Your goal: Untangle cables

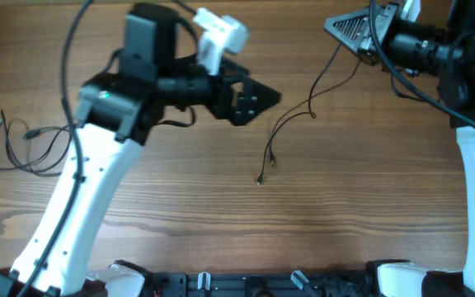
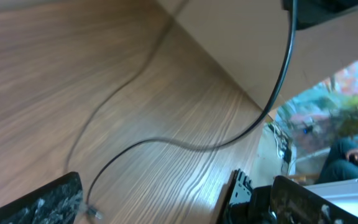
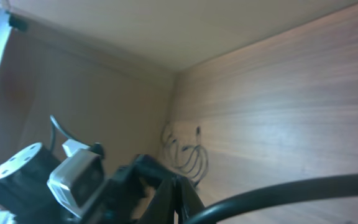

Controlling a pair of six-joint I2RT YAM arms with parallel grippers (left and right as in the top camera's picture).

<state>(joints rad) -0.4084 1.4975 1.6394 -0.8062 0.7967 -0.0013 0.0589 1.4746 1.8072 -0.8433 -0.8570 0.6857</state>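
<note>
The right hand [image 1: 349,33] is hovering over the far right part of the desk [image 1: 369,190]. A thin black cable [image 1: 291,124] is running from just under its tip down onto the wood. The cable is trailing toward the middle of the desk as two strands lying close together, and they are ending in small plug ends [image 1: 260,179] that are resting on the surface. Whether the right hand is actually pinching this cable I cannot tell. The overhead view shows the fingers only as one dark wedge, and its own wrist view is not showing them clearly.

The left hand [image 1: 258,101] is hanging above the desk to the left of that cable, clear of it. In its wrist view the fingers [image 2: 48,199] are standing wide apart at the bottom corners of the picture and are gripping nothing. A blurred stretch of thin cable is lying on the wood between them.

A second bunch of cables [image 1: 23,144] is lying in loose, overlapping loops at the far left edge of the desk, well apart from both hands. The right wrist view is showing the same loops in the distance, beyond the left arm [image 3: 73,180].
</note>
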